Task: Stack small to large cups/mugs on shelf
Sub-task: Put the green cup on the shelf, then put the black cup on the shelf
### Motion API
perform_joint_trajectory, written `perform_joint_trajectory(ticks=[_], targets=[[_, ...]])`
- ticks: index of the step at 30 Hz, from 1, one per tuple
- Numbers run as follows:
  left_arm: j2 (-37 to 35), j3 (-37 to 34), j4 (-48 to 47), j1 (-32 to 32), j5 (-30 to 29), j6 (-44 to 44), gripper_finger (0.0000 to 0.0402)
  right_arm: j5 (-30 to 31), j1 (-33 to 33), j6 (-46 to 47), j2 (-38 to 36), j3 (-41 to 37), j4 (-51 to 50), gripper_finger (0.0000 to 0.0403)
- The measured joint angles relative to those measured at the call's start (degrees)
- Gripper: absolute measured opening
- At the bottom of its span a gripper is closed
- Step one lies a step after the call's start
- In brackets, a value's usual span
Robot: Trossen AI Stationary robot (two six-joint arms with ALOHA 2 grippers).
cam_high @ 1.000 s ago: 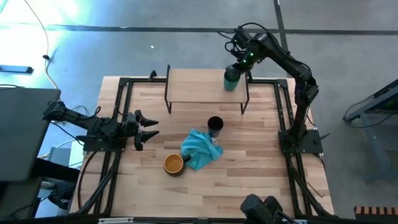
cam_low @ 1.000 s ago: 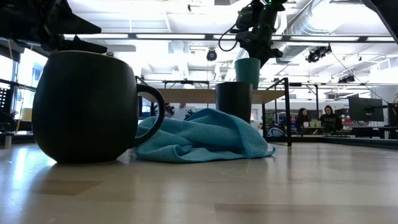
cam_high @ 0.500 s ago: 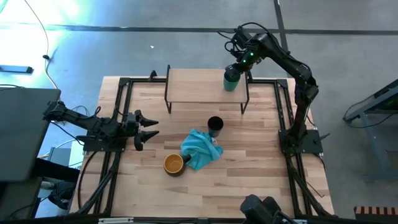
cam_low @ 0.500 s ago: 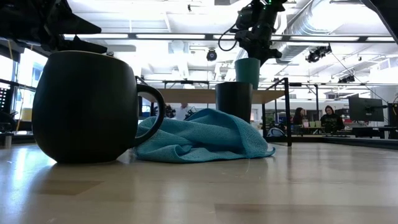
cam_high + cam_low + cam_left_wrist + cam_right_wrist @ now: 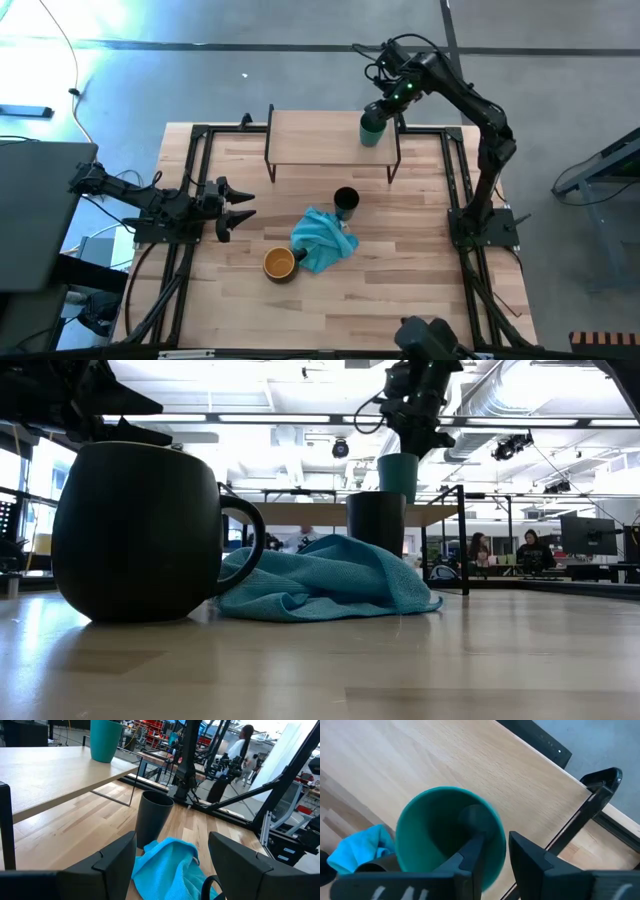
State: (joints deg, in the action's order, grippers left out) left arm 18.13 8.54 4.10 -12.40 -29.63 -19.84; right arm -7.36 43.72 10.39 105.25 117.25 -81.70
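The green cup (image 5: pixel 372 130) (image 5: pixel 447 837) stands upright on its base at the right end of the shelf (image 5: pixel 318 136). My right gripper (image 5: pixel 496 842) (image 5: pixel 415 442) hovers just above it, pointing steeply down and open. One finger is over the cup's inside and one outside, with the rim in the gap between them. The black cup (image 5: pixel 346 203) (image 5: pixel 152 817) stands on the table in front of the shelf. The dark mug with the yellow-orange inside (image 5: pixel 280 264) (image 5: pixel 140 530) stands nearer the front. My left gripper (image 5: pixel 240 208) (image 5: pixel 172 855) waits open and level at the table's left.
A teal cloth (image 5: pixel 322 240) lies crumpled between the mug and the black cup, touching both. The shelf's black legs (image 5: pixel 394 160) stand on the table behind the black cup. The shelf top left of the green cup is bare. People sit in the room beyond the table (image 5: pixel 527 550).
My right gripper has risen a little above the green cup, which stays standing on the shelf.
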Motion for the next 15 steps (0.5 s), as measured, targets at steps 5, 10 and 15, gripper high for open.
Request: perform_joint_trajectory(ticks=[5, 10, 15], targets=[[0.0, 0.0, 0.0, 0.0, 0.0, 0.0, 0.0237, 0.0, 0.0, 0.1, -2.5, 0.0, 0.1, 0.0081], [0.0, 0.0, 0.0, 0.0, 0.0, 0.0, 0.0237, 0.1, -0.7, 0.1, -6.1, 0.0, 0.0, 0.0081], [0.0, 0.0, 0.0, 0.0, 0.0, 0.0, 0.0237, 0.1, -2.3, 0.1, -11.3, 0.0, -0.5, 0.0081]])
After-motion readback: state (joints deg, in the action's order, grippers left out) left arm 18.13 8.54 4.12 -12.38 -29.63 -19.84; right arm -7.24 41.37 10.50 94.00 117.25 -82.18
